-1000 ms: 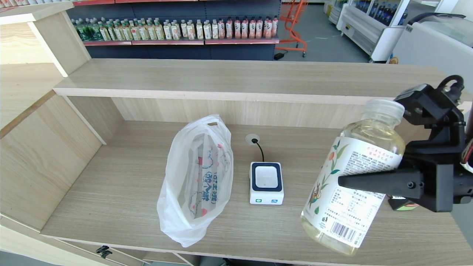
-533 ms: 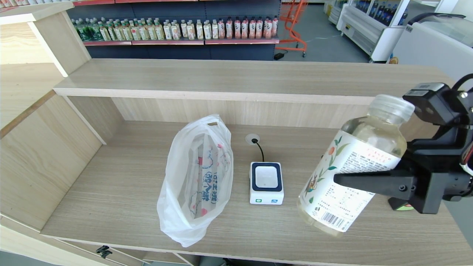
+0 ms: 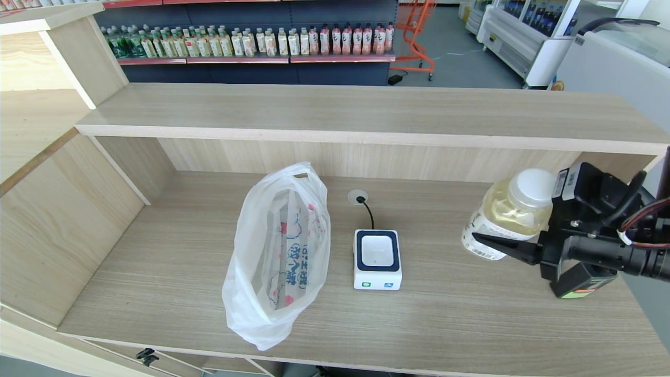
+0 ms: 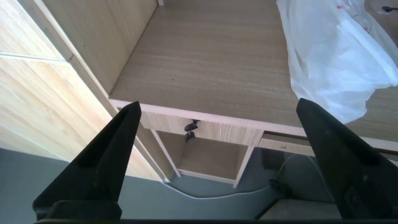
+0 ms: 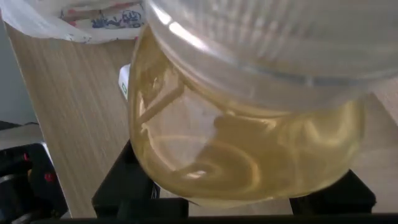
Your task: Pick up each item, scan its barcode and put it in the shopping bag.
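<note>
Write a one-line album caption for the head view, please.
The right arm's fingers hold a bottle of pale yellow drink above the counter, right of the scanner and the shopping bag.

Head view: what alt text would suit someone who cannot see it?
The robot's right pincer grips a bottle of pale yellow drink above the right side of a wooden counter. A white scanner sits mid-counter, a white shopping bag lying to its left.

A shop — a small supermarket: rows of bottled drinks (image 3: 251, 43) on shelves behind, glass-topped freezer chests (image 3: 528, 52) (far right), and a wooden checkout counter (image 3: 157, 272) carrying a barcode scanner (image 3: 377, 259).
</note>
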You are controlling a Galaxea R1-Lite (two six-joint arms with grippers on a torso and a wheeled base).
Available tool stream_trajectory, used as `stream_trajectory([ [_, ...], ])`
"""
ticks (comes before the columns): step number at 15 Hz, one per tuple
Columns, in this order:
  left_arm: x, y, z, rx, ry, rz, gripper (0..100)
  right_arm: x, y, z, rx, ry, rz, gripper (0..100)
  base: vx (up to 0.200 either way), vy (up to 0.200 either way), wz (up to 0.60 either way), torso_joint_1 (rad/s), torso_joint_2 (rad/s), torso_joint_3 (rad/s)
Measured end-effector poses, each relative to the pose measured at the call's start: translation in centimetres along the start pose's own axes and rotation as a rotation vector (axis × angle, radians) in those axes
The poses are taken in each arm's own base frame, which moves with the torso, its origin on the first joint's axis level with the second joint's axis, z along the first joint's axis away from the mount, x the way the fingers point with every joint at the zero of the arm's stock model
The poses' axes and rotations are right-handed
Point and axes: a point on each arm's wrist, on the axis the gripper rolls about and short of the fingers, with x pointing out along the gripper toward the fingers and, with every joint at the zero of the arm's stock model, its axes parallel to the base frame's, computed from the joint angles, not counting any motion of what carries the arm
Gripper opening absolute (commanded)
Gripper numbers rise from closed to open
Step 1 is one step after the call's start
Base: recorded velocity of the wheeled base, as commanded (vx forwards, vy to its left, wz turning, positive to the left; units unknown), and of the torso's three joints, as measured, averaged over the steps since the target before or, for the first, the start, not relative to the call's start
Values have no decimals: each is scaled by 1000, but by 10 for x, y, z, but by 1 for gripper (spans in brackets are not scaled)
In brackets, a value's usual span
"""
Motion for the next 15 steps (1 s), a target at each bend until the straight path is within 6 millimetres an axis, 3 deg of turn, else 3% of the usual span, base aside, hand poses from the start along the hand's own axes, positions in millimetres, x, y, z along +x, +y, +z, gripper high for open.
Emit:
stream_trajectory([
  [6,0,0,0,1,0,0,100,-7,-12,-7,-377,95,-143,0,0,0,0,0,0,0],
  [8,0,0,0,3,0,0,100,-11,-15,-10,-397,116,-159,0,0,0,0,0,0,0],
  [15,0,0,0,-17,0,0,100,-11,-15,-12,-293,81,-141,0,0,200,0,1,3,2],
])
